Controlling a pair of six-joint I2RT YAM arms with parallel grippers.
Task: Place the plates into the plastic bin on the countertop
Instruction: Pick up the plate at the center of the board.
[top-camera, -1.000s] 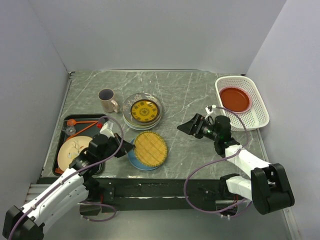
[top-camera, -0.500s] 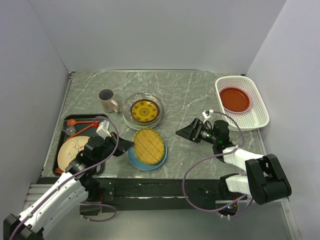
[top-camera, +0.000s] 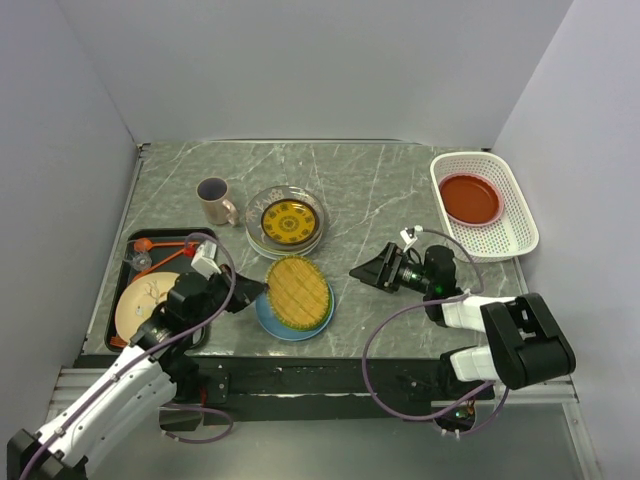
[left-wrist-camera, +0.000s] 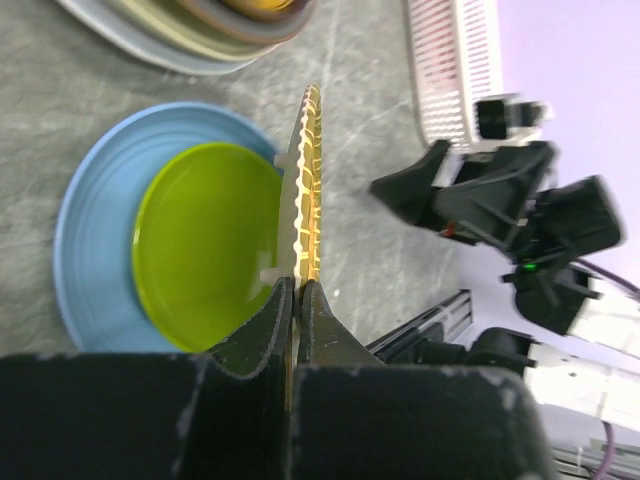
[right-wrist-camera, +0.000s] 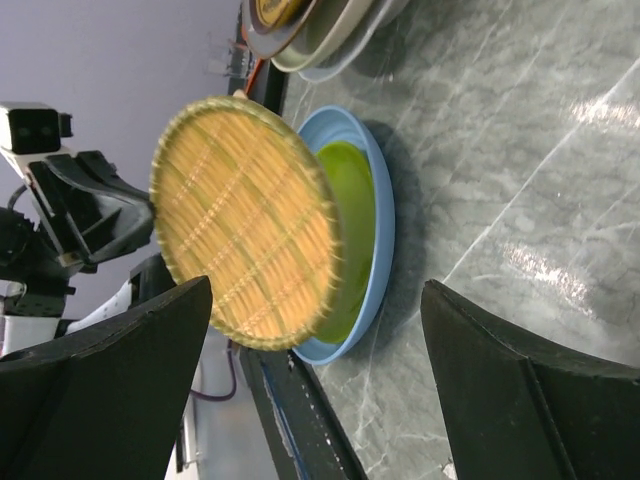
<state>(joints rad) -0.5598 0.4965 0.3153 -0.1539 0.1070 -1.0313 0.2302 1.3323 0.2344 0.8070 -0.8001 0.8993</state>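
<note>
Left pincer (left-wrist-camera: 297, 290): clamped on the rim of the yellow woven plate (left-wrist-camera: 308, 190), which is tilted up.
Under that plate: green plate (left-wrist-camera: 200, 250) lying in the blue plate (left-wrist-camera: 95, 230) on the counter (left-wrist-camera: 360, 90).
Right pincer (top-camera: 362, 270): jaws wide, empty, facing the woven plate but apart from it.
Plastic bin (top-camera: 520, 220): behind the right pincer, red plate (top-camera: 469, 198) inside.

The dark, white-veined countertop (top-camera: 370, 190) carries a black tray (top-camera: 172, 234) at left, a beige mug (top-camera: 213, 201), a stack of plates (top-camera: 285, 225), a blue plate (top-camera: 290, 335) and the white plastic bin (top-camera: 522, 215) at far right.
</note>
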